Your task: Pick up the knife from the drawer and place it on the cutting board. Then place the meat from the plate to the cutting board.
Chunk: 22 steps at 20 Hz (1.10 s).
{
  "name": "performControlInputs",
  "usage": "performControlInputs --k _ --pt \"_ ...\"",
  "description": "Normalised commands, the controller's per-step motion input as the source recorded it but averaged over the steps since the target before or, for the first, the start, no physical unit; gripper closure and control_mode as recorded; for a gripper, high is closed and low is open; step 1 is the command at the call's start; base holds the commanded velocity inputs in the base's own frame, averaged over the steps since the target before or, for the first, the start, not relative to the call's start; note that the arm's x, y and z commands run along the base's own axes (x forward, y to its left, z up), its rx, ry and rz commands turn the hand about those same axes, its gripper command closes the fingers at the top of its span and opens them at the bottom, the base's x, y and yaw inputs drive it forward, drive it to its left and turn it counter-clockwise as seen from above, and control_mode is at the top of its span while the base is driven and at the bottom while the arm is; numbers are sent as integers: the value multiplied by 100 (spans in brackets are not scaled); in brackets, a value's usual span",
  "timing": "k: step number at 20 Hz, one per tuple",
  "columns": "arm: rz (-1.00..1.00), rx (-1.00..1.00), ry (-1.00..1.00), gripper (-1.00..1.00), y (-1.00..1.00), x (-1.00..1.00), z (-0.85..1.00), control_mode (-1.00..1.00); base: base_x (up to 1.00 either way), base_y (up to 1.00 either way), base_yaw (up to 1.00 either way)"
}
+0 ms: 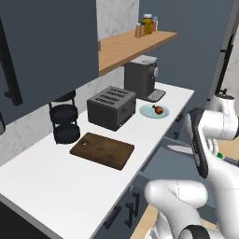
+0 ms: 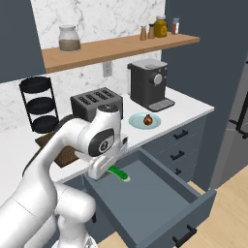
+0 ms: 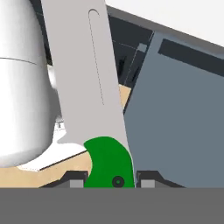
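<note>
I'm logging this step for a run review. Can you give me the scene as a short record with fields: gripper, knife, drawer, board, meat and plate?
gripper: shut on the knife's green handle, above the open drawer
knife: held, blade pointing away from the hand, lifted off the drawer floor
drawer: pulled open, nothing else seen inside
cutting board: on the counter in front of the toaster, nothing on it
meat: on the plate
plate: on the counter, beside the coffee machine
</note>
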Motion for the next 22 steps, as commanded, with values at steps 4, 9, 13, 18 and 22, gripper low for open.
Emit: performControlInputs --k 4,9,13,18,22 --pt "29 0 0 100 100 43 26 -100 0 0 0" --pt "15 0 -1 100 100 24 4 -100 0 0 0" --pt "-2 0 0 100 100 46 0 -100 0 0 0" --pt "-18 0 0 100 97 92 0 -100 0 0 0" --pt "-15 0 3 100 57 76 -11 -100 0 0 0"
